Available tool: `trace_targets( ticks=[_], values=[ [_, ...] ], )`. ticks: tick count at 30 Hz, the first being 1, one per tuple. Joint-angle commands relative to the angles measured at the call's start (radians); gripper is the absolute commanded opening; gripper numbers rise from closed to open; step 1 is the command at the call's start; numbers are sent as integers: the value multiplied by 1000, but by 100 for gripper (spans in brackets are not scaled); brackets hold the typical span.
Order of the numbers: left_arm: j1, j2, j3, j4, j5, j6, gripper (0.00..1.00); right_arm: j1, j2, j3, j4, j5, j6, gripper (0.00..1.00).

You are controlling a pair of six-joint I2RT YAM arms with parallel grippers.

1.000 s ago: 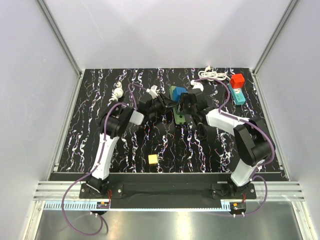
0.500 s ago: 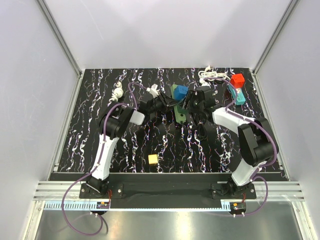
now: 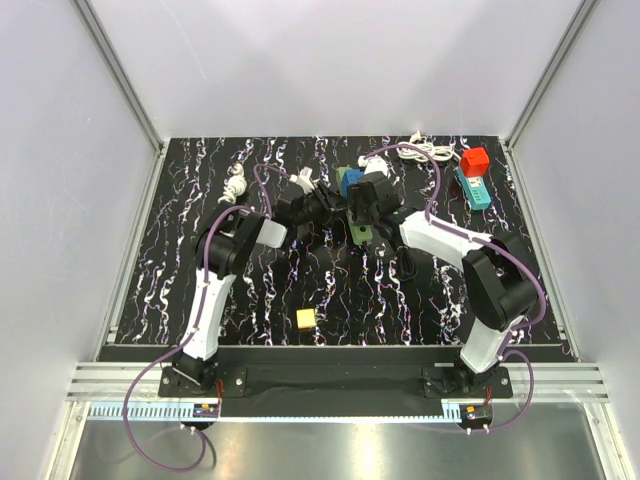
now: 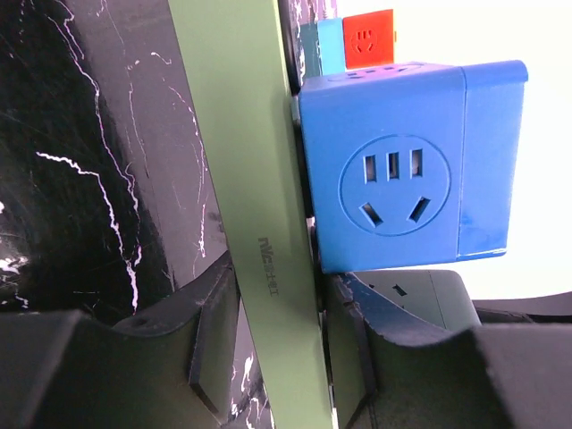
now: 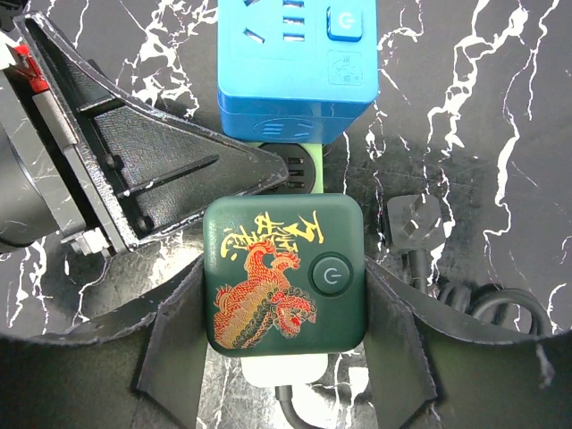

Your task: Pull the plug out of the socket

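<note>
A: What's plugged where?
B: The green socket strip (image 4: 259,223) carries 2 cubes: blue adaptor (image 5: 295,63) toward the far end, and next to it the dark green plug (image 5: 268,241) w/ a gold-red dragon on top. Both sit on the strip. By the R edge a teal strip (image 3: 474,192) has a red cube (image 3: 475,160) on it.
A: Tools?
B: L tool (image 4: 277,295) is partly closed, pads clamped on the top and underside of the green socket strip, just beside the blue adaptor. R tool (image 5: 284,304) is fairly wide, pads flat against 2 sides of the dark green plug, so it has hold of it.
A: Room to move?
B: Tight mid-counter, the 2 tools are close together. A loose black plug (image 5: 413,223) w/ cord lies just beside the dark green plug. Open counter (image 3: 200,300) toward the near edge, around a yellow cube (image 3: 305,319). White cable (image 3: 425,150) is bunched at the far edge.
A: Surroundings?
B: Black counter w/ white marble veins, plain white walls on 3 sides, metal rail along the near edge
</note>
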Motion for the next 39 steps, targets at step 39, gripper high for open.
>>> trace_targets(
  ticks=[39],
  values=[
    [27, 0, -50, -39, -119, 96, 0, -321, -118, 20, 136, -416, 319, 0]
  ],
)
